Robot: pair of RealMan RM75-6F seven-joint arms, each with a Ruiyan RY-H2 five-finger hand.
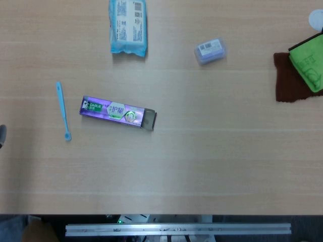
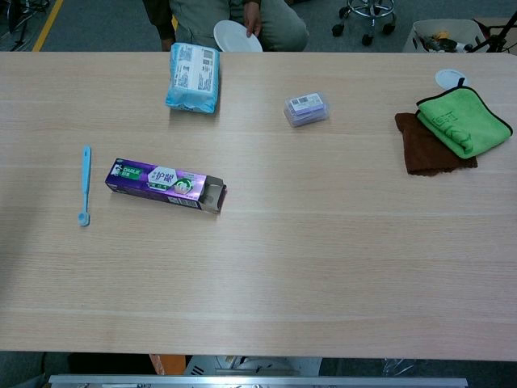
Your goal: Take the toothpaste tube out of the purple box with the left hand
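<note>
The purple toothpaste box (image 1: 117,112) lies flat on the table left of centre, also seen in the chest view (image 2: 166,184). Its right end flap (image 1: 149,120) stands open. No tube shows outside the box. A dark sliver (image 1: 1,136) at the left edge of the head view, level with the box and well to its left, looks like a bit of my left hand. Too little of it shows to tell how its fingers lie. My right hand appears in neither view.
A light blue toothbrush (image 1: 63,112) lies just left of the box. A blue wipes pack (image 1: 128,26) and a small purple case (image 1: 210,51) sit farther back. Green (image 1: 309,63) and brown (image 1: 288,80) cloths lie at the right edge. A person sits beyond the table (image 2: 234,20).
</note>
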